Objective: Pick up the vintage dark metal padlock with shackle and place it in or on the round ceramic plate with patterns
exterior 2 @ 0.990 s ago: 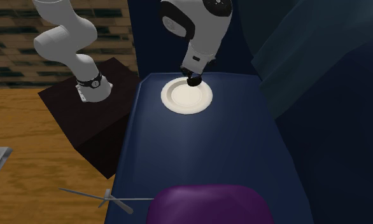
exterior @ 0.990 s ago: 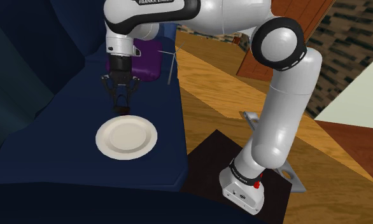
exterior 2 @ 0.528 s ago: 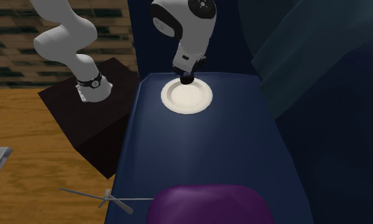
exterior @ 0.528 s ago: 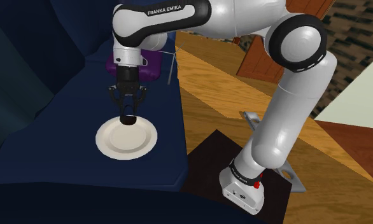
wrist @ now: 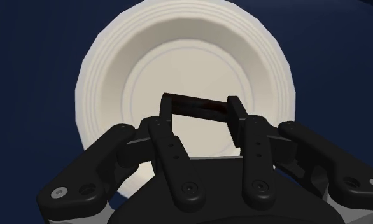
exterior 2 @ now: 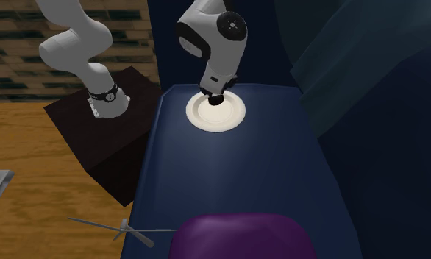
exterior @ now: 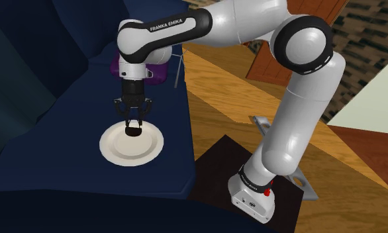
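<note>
Navy surface (exterior: 60, 139) fills the shoulder view's left and carries a white plate (exterior: 110, 151) left of centre. Over the plate's middle, the jaws are clenched on the dark padlock (exterior: 131, 130), which sits between their tips; I cannot tell whether it touches the plate. A purple object (exterior: 161, 73) lies behind, and the white arm (exterior: 298, 126) rises at right.
</note>
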Action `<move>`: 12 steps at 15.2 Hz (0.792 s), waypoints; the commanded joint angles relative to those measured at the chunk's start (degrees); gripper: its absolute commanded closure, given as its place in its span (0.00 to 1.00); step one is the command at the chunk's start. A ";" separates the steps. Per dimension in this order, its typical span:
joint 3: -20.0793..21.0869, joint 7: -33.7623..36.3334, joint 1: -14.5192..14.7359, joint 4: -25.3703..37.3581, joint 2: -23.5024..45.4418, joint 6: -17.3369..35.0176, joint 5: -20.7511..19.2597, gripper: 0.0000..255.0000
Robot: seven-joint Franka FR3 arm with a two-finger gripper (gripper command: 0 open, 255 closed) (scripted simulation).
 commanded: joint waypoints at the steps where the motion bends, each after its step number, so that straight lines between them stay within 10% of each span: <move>1: -0.02 -0.38 0.08 -0.74 0.92 1.61 -0.08 1.00; 11: -0.04 -0.75 0.19 -1.54 1.89 3.34 -0.14 1.00; 12: -0.04 -0.75 0.19 -1.54 1.89 3.34 -0.14 0.00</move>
